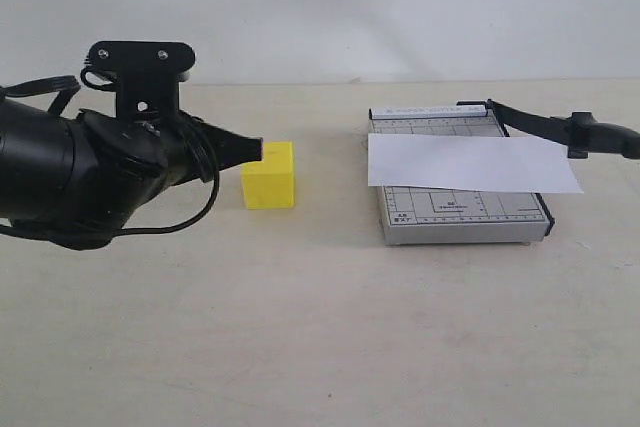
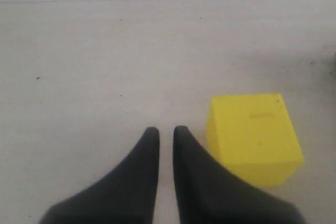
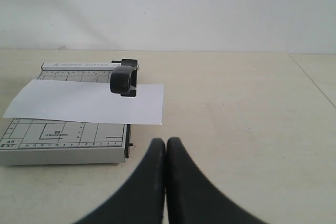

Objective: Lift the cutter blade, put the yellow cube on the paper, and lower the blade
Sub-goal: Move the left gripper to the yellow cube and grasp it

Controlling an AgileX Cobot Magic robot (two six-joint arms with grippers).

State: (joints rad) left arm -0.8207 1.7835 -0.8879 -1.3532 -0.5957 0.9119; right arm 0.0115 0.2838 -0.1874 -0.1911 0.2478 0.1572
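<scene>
Left gripper (image 2: 166,129), jaws barely parted, just beside the yellow cube (image 2: 254,137): widen, then centre on it. Right gripper (image 3: 166,141) closed, empty.

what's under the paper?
The grey gridded trimmer base, showing along both long edges of the paper. The grid beneath is covered; one end of the sheet overhangs the base.

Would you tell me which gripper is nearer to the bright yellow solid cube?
Left. The left gripper sits close beside the yellow cube; the right gripper faces the grey paper trimmer, with the cube out of its view.
</scene>
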